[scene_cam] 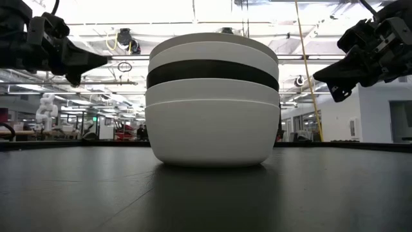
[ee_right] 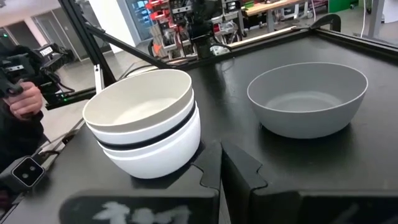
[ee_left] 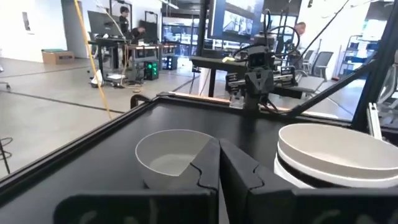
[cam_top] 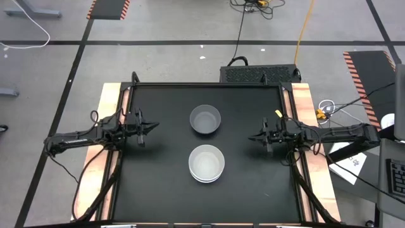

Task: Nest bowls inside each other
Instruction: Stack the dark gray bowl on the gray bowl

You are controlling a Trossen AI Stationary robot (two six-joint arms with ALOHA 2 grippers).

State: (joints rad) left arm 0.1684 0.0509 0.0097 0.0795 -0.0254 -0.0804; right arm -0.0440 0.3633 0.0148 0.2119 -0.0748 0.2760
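A stack of nested bowls (cam_top: 207,163) was seen near the middle of the black table (cam_top: 152,183), and a single grey bowl (cam_top: 205,120) stood apart from it, farther toward the table's far edge. In the low view the stack (scene_cam: 212,100) showed white layers with one black band between them. How many bowls it held could not be counted with certainty from that level angle, though about five seemed likely.

The left gripper (cam_top: 149,127) was held above the table at the left side, its fingers brought together on nothing. The right gripper (cam_top: 255,137) was held likewise at the right side, fingers closed and empty. Neither was touching a bowl.

One step was judged to remain: the grey bowl (ee_right: 308,98) had to be joined to the stack (ee_right: 146,121). Several risks were foreseen. Because both grippers were closed, a thin rim could not be taken until the fingers were parted. If the rim were pinched off-centre, the bowl could be tilted and slip. If it were released off-axis, it could be left cocked on the top rim, or the stack could be pushed across the smooth surface.
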